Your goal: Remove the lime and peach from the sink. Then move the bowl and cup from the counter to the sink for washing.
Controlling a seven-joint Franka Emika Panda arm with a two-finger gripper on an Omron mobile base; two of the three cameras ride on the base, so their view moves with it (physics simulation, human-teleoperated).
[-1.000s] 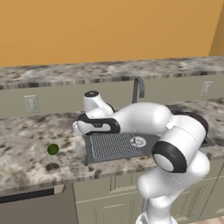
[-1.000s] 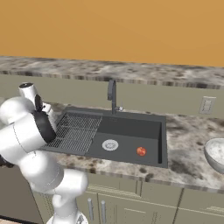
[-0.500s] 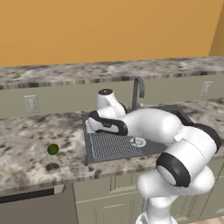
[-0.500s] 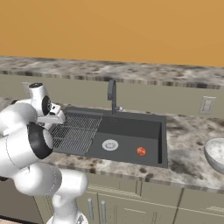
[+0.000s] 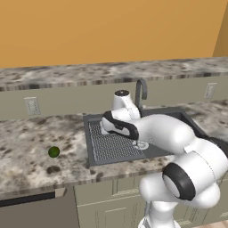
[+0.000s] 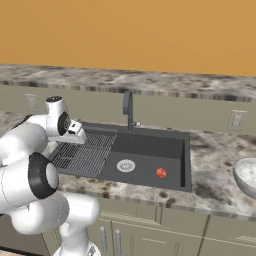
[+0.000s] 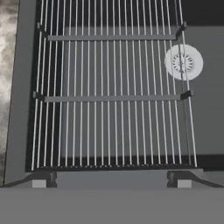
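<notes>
Since a second ago the white arm has shifted a little to the right over the sink's ribbed drainer rack [image 7: 113,96]. The gripper [image 7: 111,178] now hangs above that rack, its two dark fingertips [image 7: 43,178] standing wide apart with nothing between them. The things themselves lie where they lay before.

The lime [image 5: 54,152], a small dark green ball, rests on the speckled stone counter [image 5: 26,147] well to the left of the sink, already out of the basin. The peach [image 6: 161,173], a small orange-red ball, sits on the dark basin floor, to the right of the round silver drain [image 6: 126,165]. The silvery bowl [image 6: 246,177] stands on the counter to the right of the sink, cut by the picture's edge.

A grey curved faucet [image 6: 128,107] rises behind the basin. In the left base view the arm's white body covers the right part of the sink.
</notes>
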